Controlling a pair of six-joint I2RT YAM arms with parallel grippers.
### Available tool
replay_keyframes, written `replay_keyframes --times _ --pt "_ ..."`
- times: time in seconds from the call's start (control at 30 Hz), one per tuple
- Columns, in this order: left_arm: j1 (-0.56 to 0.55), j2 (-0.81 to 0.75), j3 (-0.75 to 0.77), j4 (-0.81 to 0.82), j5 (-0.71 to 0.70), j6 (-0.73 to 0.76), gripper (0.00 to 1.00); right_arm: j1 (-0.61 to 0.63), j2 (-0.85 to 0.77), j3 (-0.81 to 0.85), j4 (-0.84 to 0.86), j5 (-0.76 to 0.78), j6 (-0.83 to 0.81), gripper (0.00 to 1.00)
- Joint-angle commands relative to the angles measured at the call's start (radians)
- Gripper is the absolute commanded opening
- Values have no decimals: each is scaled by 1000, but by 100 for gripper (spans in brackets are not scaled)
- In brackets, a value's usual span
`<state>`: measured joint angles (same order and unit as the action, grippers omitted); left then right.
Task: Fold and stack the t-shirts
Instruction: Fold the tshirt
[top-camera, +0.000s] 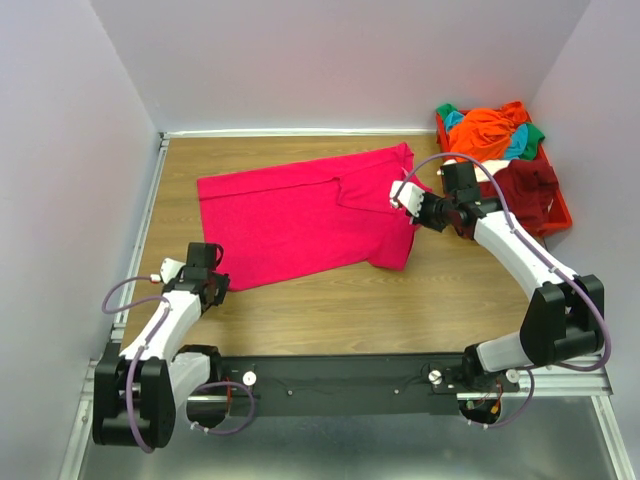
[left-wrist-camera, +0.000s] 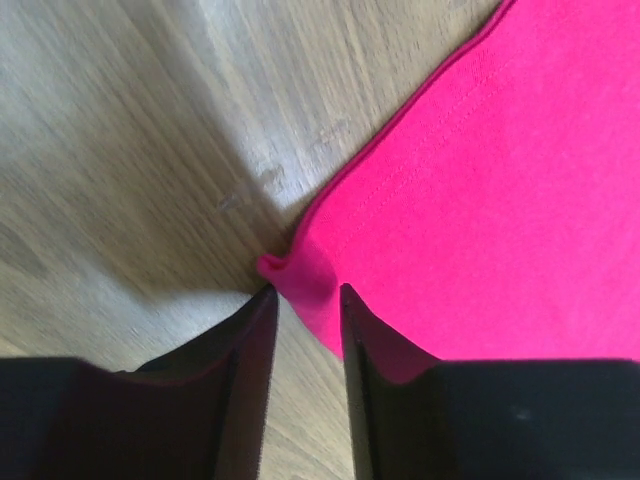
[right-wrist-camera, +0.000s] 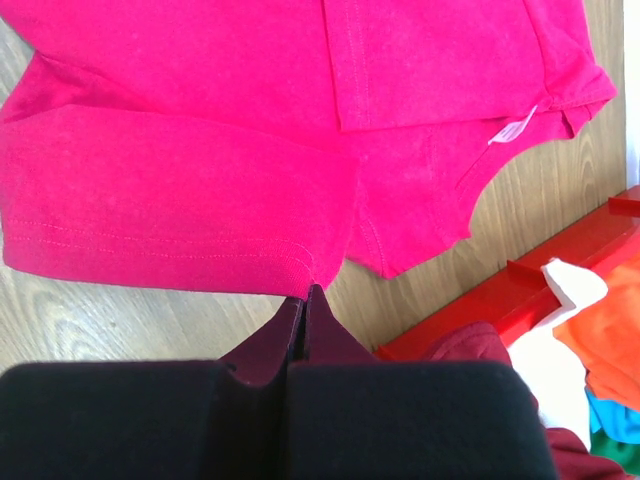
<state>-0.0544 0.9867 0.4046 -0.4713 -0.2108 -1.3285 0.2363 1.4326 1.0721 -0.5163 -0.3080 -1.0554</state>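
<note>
A magenta t-shirt (top-camera: 300, 215) lies spread on the wooden table, its back part folded over. My left gripper (top-camera: 212, 272) is at the shirt's near left corner. In the left wrist view its jaws (left-wrist-camera: 307, 292) stand open, with that corner of the magenta t-shirt (left-wrist-camera: 480, 200) lying between the tips. My right gripper (top-camera: 403, 196) is shut on the shirt's right edge. The right wrist view shows its tips (right-wrist-camera: 305, 292) pinching the hem of the magenta t-shirt (right-wrist-camera: 180, 180). Orange (top-camera: 490, 130), maroon (top-camera: 525, 185), teal and green t-shirts lie heaped at the back right.
A red plastic bin (top-camera: 562, 218) at the back right holds the heaped shirts; its rim (right-wrist-camera: 560, 262) lies just right of my right gripper. White walls close in the table on the left, back and right. Bare wood lies in front of the shirt.
</note>
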Motion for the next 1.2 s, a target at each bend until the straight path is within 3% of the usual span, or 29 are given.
replay_keyframes --times 0.0,0.23,0.5,1.17 --pt "-2 50 28 6 -68 14 22 5 -11 9 16 -28 25 1" --pt "-2 -51 23 43 -52 41 0 5 -40 5 16 -25 21 1" --pt "-2 -232 74 2 -53 68 0 3 -9 77 15 -51 38 1" --pt "45 -66 125 138 2 70 0 4 282 419 18 1 141 1"
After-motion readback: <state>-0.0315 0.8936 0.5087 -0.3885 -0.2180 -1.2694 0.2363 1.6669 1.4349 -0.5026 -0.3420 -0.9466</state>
